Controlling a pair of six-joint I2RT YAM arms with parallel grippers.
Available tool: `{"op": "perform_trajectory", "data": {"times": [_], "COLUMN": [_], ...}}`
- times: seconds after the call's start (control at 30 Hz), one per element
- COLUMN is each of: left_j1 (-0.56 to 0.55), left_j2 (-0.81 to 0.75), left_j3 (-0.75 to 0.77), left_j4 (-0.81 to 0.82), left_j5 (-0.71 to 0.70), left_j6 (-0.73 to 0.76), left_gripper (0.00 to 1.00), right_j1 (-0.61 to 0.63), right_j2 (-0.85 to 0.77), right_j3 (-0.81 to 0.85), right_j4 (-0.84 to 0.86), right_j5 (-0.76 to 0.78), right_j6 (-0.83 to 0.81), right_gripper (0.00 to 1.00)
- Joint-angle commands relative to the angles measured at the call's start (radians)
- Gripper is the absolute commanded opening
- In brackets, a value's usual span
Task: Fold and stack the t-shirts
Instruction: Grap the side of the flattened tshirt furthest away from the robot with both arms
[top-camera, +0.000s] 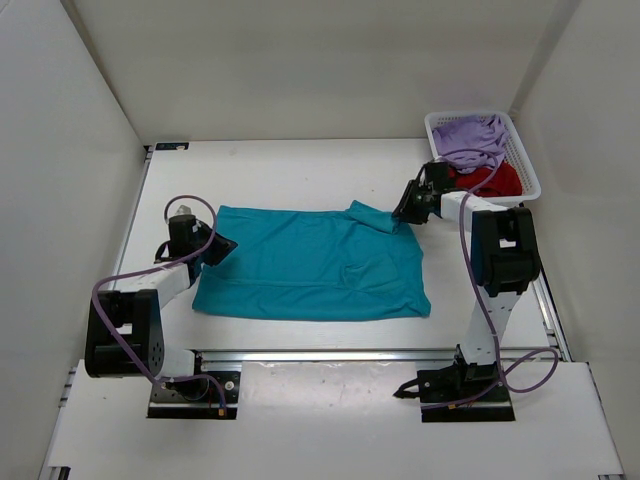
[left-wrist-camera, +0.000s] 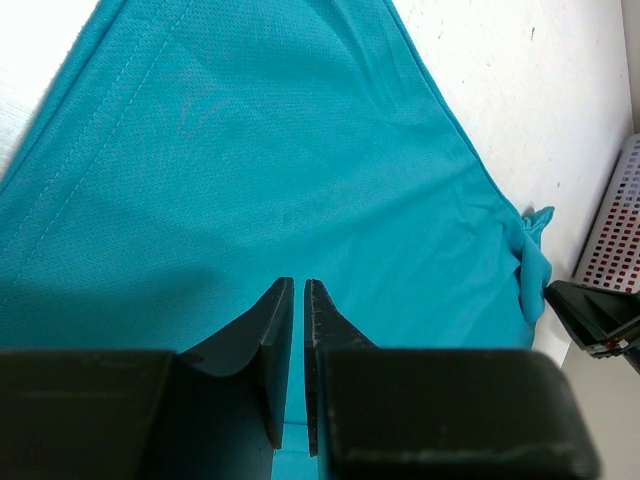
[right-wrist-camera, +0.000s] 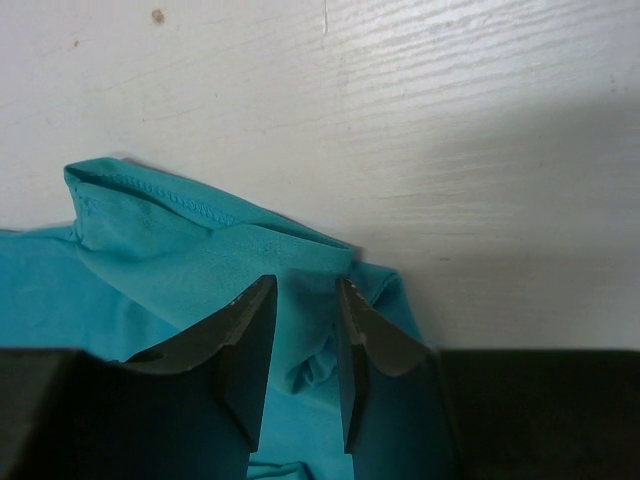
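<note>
The teal short-sleeved cloth t-shirt (top-camera: 310, 265) is lying flat at mid-frame in the top view, long axis left to right. The right gripper (right-wrist-camera: 305, 285) is standing half open astride its upper-right sleeve (right-wrist-camera: 150, 210), not pinching yet. The left gripper (left-wrist-camera: 298, 283), at the left hem, is showing only a slit; whether it is holding cloth I cannot tell.
</note>
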Motion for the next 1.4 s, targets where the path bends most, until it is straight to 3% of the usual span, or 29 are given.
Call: {"op": "perform_trajectory", "data": {"times": [0.0, 0.47, 0.7, 0.97, 1.17, 1.33, 1.37], "left_j1": [-0.003, -0.001, -0.03, -0.027, -0.018, 0.026, 0.035], "left_j2": [0.002, 0.019, 0.025, 0.034, 0.053, 0.112, 0.138], "left_j3": [0.036, 0.031, 0.043, 0.06, 0.114, 0.204, 0.239], "left_j4": [0.022, 0.028, 0.031, 0.025, 0.004, -0.042, -0.056], "left_j5": [0.012, 0.005, 0.004, -0.013, -0.027, -0.06, -0.073], "left_j6": [-0.003, -0.006, -0.004, -0.009, -0.009, 0.02, 0.023], "left_gripper": [0.21, 0.22, 0.22, 0.21, 0.22, 0.42, 0.41], "right_j1": [-0.011, 0.024, 0.019, 0.016, 0.01, 0.013, 0.019], "right_j2": [-0.019, 0.046, 0.084, 0.098, 0.072, 0.073, 0.076], "right_j3": [-0.001, 0.103, 0.112, 0.138, 0.178, 0.273, 0.298], "right_j4": [0.059, -0.025, -0.021, 0.007, 0.019, -0.004, -0.012], "right_j5": [0.022, 0.162, 0.111, 0.046, 0.039, 0.035, 0.041], "right_j6": [0.002, -0.044, -0.035, -0.024, -0.027, -0.062, -0.07], "right_gripper": [0.28, 0.28, 0.27, 0.04, 0.0, 0.0, 0.0]}}
